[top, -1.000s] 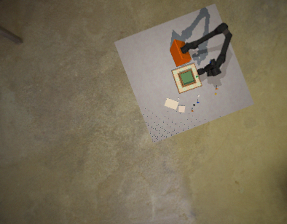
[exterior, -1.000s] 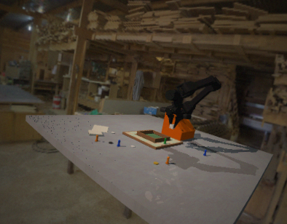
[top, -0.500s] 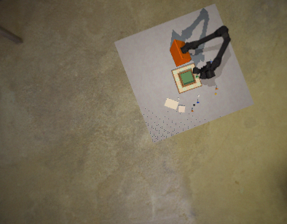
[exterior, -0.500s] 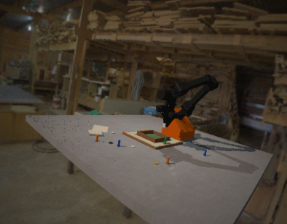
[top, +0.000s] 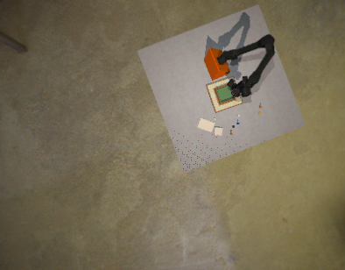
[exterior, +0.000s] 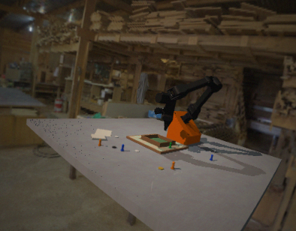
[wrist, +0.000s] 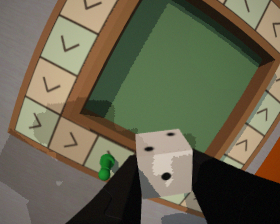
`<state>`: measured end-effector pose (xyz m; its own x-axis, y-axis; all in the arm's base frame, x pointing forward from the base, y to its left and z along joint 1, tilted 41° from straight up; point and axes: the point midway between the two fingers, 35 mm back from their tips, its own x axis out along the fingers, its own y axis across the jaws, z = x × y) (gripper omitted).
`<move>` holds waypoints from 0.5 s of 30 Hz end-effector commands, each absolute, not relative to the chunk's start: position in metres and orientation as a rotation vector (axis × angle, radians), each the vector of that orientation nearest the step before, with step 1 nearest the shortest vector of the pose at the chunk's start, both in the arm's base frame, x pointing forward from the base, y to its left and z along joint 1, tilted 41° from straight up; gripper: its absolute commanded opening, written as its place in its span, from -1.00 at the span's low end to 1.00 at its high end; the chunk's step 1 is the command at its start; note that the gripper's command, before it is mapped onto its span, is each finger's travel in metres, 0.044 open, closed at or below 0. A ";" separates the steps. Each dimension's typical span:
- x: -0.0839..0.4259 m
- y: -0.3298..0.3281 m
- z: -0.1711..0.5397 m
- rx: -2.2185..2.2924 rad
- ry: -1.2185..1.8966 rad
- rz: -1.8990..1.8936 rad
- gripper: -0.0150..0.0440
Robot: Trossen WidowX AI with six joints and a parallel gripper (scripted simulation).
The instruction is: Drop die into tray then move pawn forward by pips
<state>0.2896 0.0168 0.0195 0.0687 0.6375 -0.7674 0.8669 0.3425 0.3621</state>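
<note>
Top, gripper: black gripper (top: pixel 236 90) (exterior: pixel 166 127) (wrist: pixel 160 159) over the tray's side facing the desk's right edge.
Top, board: board (top: pixel 211 95) (exterior: pixel 135 139) (wrist: pixel 68 44) mid-desk, between orange base (top: pixel 215 65) (exterior: pixel 177 131) (wrist: pixel 278 165) and the speckled bottom corner.
Top, die: can't make it out from here.
Exterior, height: fingers look raised above the board.
Exterior, pawn: green pawn (exterior: pixel 170 145) (wrist: pixel 106 166) upright, board's near side.
Wrist, gripper state: narrowed on the die (wrist: pixel 164 165), pinched between both fingers.
Wrist, die to tray: die overlaps the near wall in view; most of the tray's green floor (top: pixel 225 94) (exterior: pixel 157 140) (wrist: pixel 181 70) lies beyond. Probably shift inward, away from the desk's right edge, then release.
Wrist only: pips, two on the upper face, one on the facing side; not a roll yet. Also square arrows.
Risk: a release here may clip the wall.
</note>
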 end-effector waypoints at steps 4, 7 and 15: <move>0.283 0.005 0.001 1.562 1.657 -0.529 -0.49; 0.280 0.001 -0.006 1.637 1.654 -0.620 -0.49; 0.274 -0.008 -0.020 1.794 1.636 -0.822 -0.49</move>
<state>0.2777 -0.0056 -0.0132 0.0680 0.6450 -0.7612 0.9975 -0.0279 0.0655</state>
